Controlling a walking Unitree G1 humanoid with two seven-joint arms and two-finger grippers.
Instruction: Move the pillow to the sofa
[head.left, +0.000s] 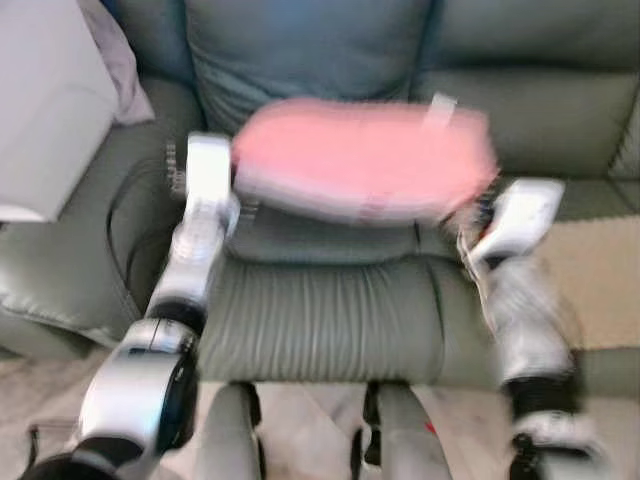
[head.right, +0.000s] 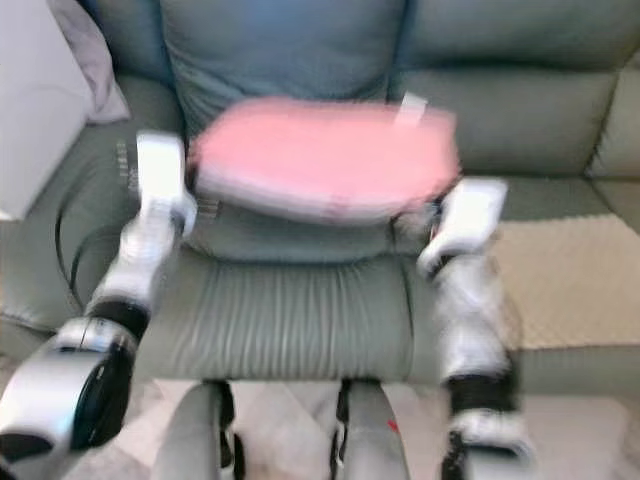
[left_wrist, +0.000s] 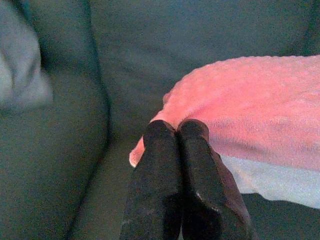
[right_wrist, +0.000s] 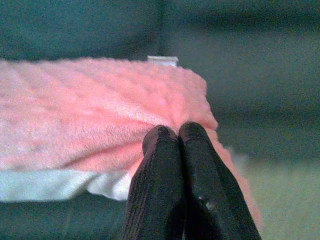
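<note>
Both tools, left tool (left_wrist: 177, 131) and right tool (right_wrist: 175, 135), pinch the pillow (head.left: 365, 160) tight above the sofa (head.left: 320, 310). Next: lower it, let go.

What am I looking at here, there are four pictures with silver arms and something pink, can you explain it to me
This is a humanoid robot with two silver arms, each ending in a gripper of two long black fingers. The two wide pictures come from a stereo camera on its head, looking down at a grey-green sofa; they are blurred. The two close pictures come from cameras on the wrists, looking along the fingers. Between its arms the robot holds a pink pillow with a white underside above the sofa seat. The left gripper pinches one end of it, the right gripper the other, both with fingers pressed together. A pale cushion lies on the sofa's armrest on the robot's left.
</note>
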